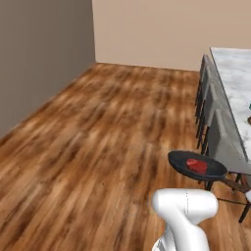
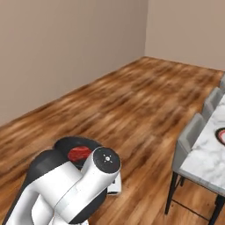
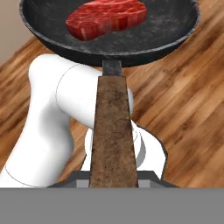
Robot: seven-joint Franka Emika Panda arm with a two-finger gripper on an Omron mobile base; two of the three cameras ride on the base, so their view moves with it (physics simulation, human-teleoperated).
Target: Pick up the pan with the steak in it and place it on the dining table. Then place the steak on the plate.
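The black pan (image 3: 109, 30) hangs in the air above the wooden floor, level, with the red steak (image 3: 107, 17) lying in it. Its long brown handle (image 3: 113, 131) runs down into my gripper (image 3: 113, 180), which is shut on the handle's end. From the left base view the pan (image 1: 197, 165) with the steak (image 1: 197, 165) floats just left of the dining table (image 1: 235, 78). The right base view has the pan (image 2: 72, 144) and steak (image 2: 79, 153) partly behind my arm. The plate (image 2: 221, 135), with its dark red rim, peeks in at the table's right edge.
Grey upholstered stools (image 1: 215, 117) line the near side of the marble dining table (image 2: 208, 156), between the pan and the tabletop. Open wooden floor (image 1: 98, 137) stretches left toward beige walls (image 2: 66, 48).
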